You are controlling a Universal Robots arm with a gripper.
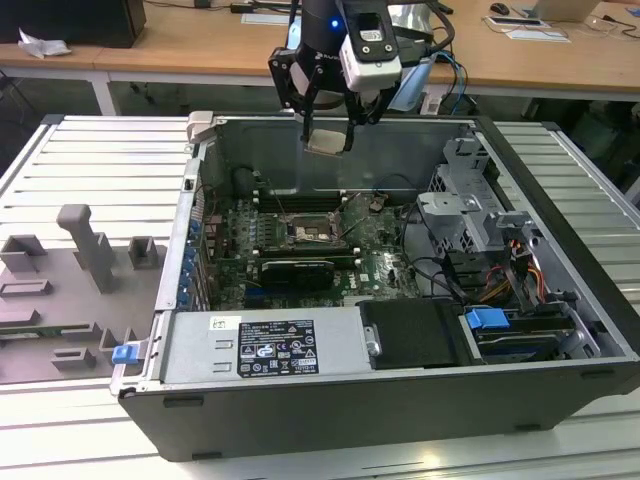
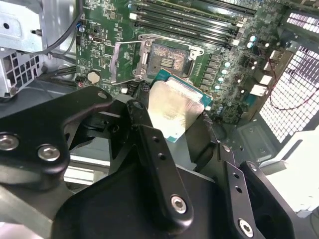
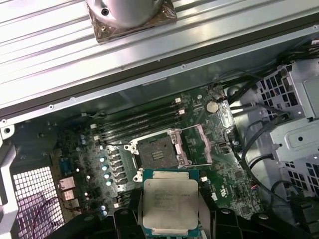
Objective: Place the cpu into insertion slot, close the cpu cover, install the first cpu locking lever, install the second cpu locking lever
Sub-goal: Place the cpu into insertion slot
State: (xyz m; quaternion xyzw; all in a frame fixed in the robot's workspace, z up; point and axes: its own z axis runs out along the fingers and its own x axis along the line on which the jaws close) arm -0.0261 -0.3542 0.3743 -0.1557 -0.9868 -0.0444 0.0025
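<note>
The pincer (image 3: 169, 219) is clamped on the cpu (image 3: 169, 203), with one black finger (image 2: 144, 124) against each of two opposite edges. The chip's pale metal face shows in both wrist views. The cpu hangs in the air, well clear of the insertion slot (image 3: 155, 152), which lies on the green motherboard (image 3: 224, 184) with its dark centre uncovered.

Just beside the insertion slot the cpu cover (image 3: 197, 144) stands open, its square window bare. On the other side of the slot from the held chip, long black memory slots (image 3: 139, 122) run side by side.

In the exterior view the insertion slot (image 1: 312, 233) sits deep in the open computer case (image 1: 400, 420). A black card (image 1: 297, 270) lies near the slot, and a labelled silver power supply (image 1: 260, 345) sits further from it. The ribbed table (image 1: 100, 165) carries the case. Well apart from the slot, on the exterior view's left, stands a grey moulded fixture (image 1: 85, 250).
</note>
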